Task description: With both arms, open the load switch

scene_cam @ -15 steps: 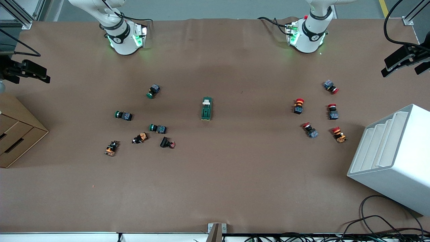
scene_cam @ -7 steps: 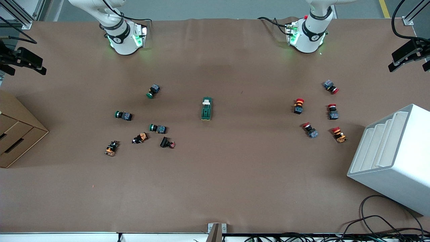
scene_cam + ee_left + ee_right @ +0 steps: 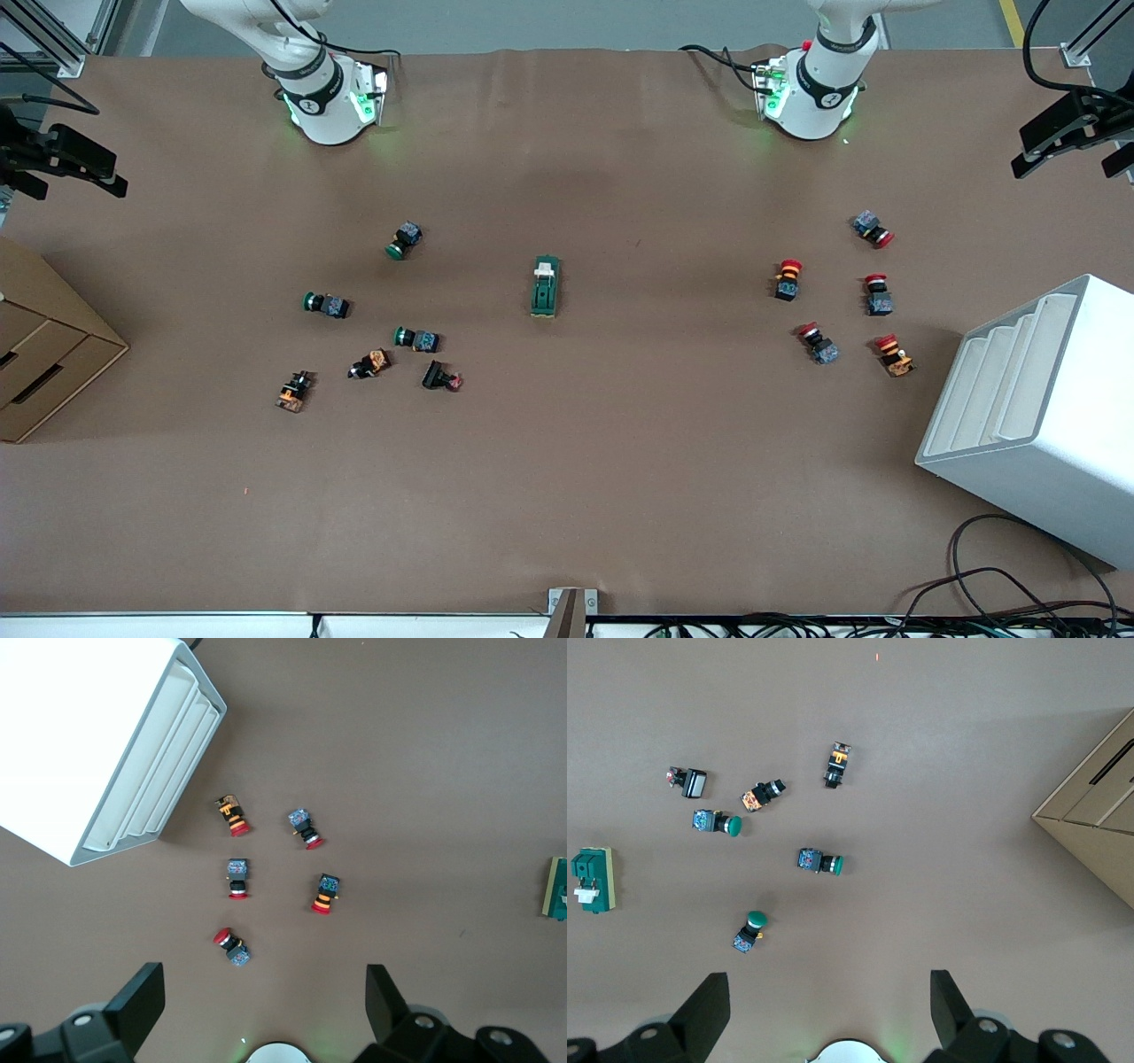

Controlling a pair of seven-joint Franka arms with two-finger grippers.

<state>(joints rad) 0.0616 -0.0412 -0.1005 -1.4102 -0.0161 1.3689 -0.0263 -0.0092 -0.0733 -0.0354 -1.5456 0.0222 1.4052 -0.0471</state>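
Both arms hang high at the table's ends, the left gripper (image 3: 1072, 133) and right gripper (image 3: 62, 164) spread wide, holding nothing. The load switch (image 3: 545, 286) lies mid-table, between them.

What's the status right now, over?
Left gripper and right gripper open, empty, at table ends. Load switch untouched, mid-table. Nothing blocking.

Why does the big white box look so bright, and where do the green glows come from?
Left wrist view: the white box is washed out by glare, its top featureless. Front view: green light from both arm bases spills onto the table.
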